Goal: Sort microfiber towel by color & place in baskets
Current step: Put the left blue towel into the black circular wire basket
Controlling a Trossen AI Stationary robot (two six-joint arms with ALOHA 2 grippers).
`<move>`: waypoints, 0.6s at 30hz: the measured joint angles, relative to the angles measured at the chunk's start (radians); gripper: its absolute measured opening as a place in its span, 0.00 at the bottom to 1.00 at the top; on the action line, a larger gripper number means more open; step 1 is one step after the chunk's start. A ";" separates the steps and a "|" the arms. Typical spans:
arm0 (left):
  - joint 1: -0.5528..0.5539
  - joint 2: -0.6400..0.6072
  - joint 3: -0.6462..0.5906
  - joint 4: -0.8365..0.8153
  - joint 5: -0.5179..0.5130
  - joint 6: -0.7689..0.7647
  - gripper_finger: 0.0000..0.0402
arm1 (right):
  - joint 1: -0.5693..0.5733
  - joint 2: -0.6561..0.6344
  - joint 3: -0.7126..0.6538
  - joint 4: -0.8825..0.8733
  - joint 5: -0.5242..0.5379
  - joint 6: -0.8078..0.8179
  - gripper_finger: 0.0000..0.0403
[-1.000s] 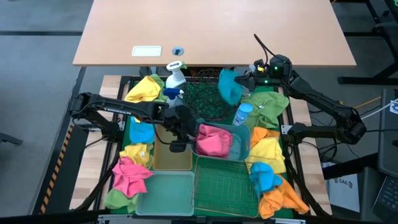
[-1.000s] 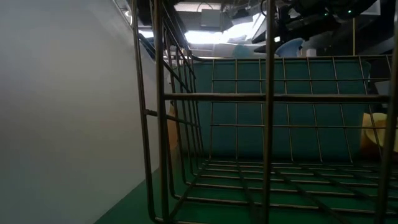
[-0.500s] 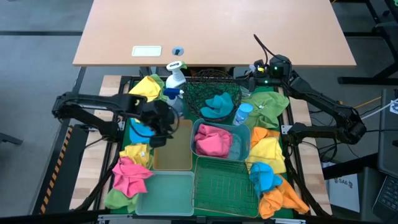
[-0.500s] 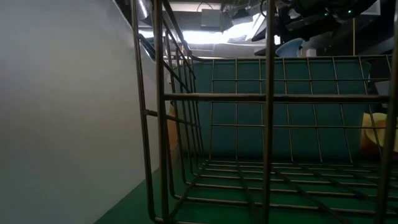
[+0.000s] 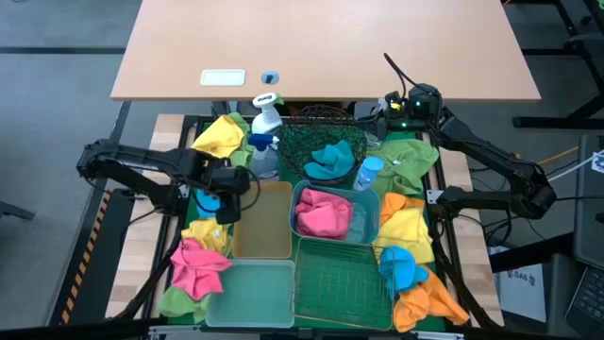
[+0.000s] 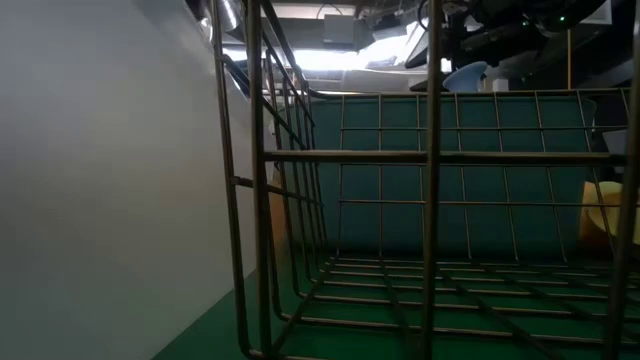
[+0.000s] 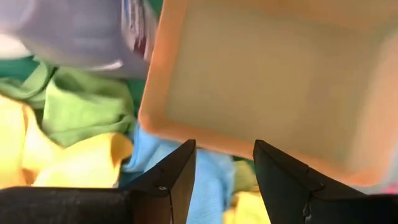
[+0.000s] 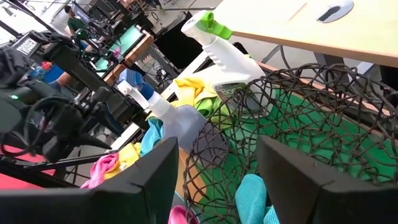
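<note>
Table (image 5: 321, 47): wide pale wood top at the far side, seen whole only from above; a white card and a small round thing lie on it.
Mat and baskets: the overhead view alone shows all five together. Round black wire basket (image 5: 324, 144) far centre, teal bin (image 5: 366, 215) in the middle, amber bin (image 5: 264, 225) to its left, pale-green bin (image 5: 250, 293) near left, green wire basket (image 5: 344, 279) near right.
Low view: sits right against the green wire basket (image 6: 430, 200), so its bars fill the picture, with the teal bin's wall (image 6: 460, 180) behind; no towels in the baskets show from here.
Towels sorted: a teal-blue towel (image 5: 330, 158) lies in the black basket, a pink towel (image 5: 321, 215) in the teal bin.
Towels loose: yellow, blue, pink and green ones heaped down the left of the mat (image 5: 203, 255); green, orange, yellow and blue ones down the right (image 5: 411, 255).
Left gripper (image 5: 225, 194): over the left heap just left of the amber bin, fingers apart, holding nothing; its wrist view shows the blue towel (image 7: 214, 180) between the finger tips and the amber bin's corner (image 7: 261, 81) close ahead.
Right gripper (image 5: 389, 111): at the far right edge of the black basket, fingers spread and empty; its wrist view looks through the mesh (image 8: 298, 124) at two spray bottles (image 8: 224, 53) beyond.
</note>
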 joint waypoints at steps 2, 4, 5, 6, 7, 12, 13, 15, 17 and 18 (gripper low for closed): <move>0.001 0.002 -0.038 -0.004 -0.010 0.001 0.39 | 0.000 0.000 0.000 0.000 0.000 0.000 0.54; 0.001 0.002 -0.078 -0.005 -0.022 0.001 0.39 | 0.000 0.000 0.000 0.000 0.000 0.000 0.54; 0.001 0.001 -0.100 -0.007 -0.030 0.001 0.39 | 0.000 0.000 0.000 0.000 0.000 0.000 0.54; 0.001 0.001 -0.123 -0.010 -0.042 0.001 0.39 | 0.000 0.000 0.000 0.000 0.000 0.000 0.54; 0.001 0.002 -0.147 -0.009 -0.061 0.001 0.39 | 0.000 0.000 0.000 0.000 0.000 0.000 0.54; 0.001 0.002 -0.258 -0.001 -0.148 0.002 0.39 | 0.000 0.000 0.000 0.001 0.000 0.000 0.54; 0.001 0.002 -0.276 0.002 -0.165 0.002 0.39 | 0.000 0.000 0.000 0.001 0.000 0.000 0.54; 0.001 0.002 -0.308 0.021 -0.192 0.002 0.39 | 0.000 0.000 0.000 0.001 0.000 0.000 0.54; 0.001 0.002 -0.336 0.040 -0.211 0.002 0.39 | 0.000 0.000 0.000 0.001 0.000 0.000 0.54; 0.001 0.002 -0.347 0.055 -0.220 0.003 0.39 | 0.000 0.000 0.000 0.001 0.000 0.000 0.54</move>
